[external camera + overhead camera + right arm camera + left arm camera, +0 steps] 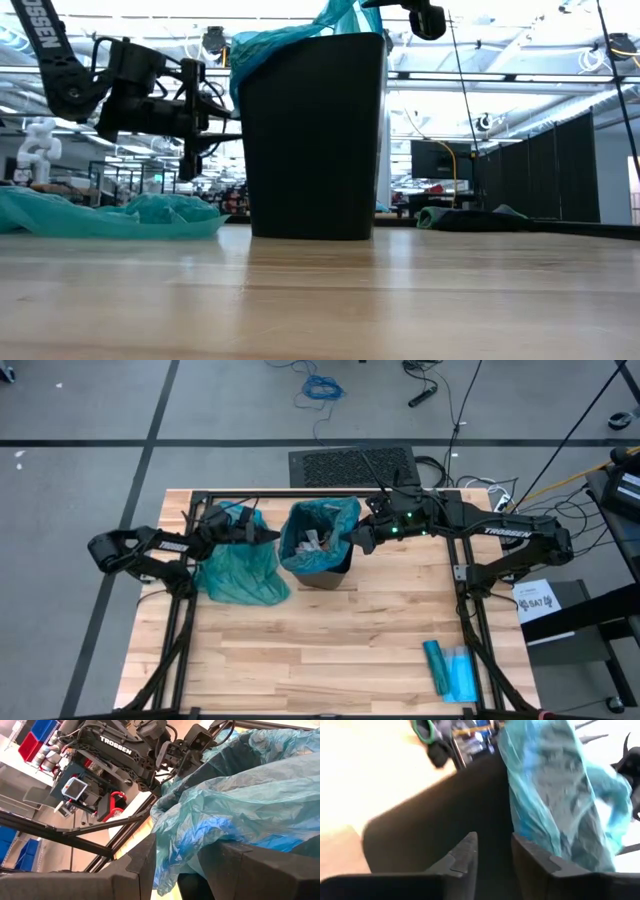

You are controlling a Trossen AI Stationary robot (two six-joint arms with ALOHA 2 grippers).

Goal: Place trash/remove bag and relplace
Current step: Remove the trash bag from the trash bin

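My left gripper point(268, 536) hangs above the table just left of the black bin point(322, 572), well below the bin's rim; from my left wrist I see my two fingers point(465, 857) parted with a narrow gap, nothing between them, the bin's dark wall just ahead and the liner's teal plastic just beyond them. My right gripper point(353, 540) is at the bin's right rim, and my right wrist shows a fold of the teal bag liner point(240, 800) running down between its two fingers point(137, 865), so it has hold of the liner's edge there. The liner stands up out of the bin and is draped over part of the rim. The trash point(312, 544), small pale and brown wads, lies inside the lined bin. A second teal bag point(238, 572) lies crumpled on the wooden table point(330, 650) to the left of the bin, under my left arm. At the near right of the table lies a flat blue packet point(452, 670), right beside a teal roll.
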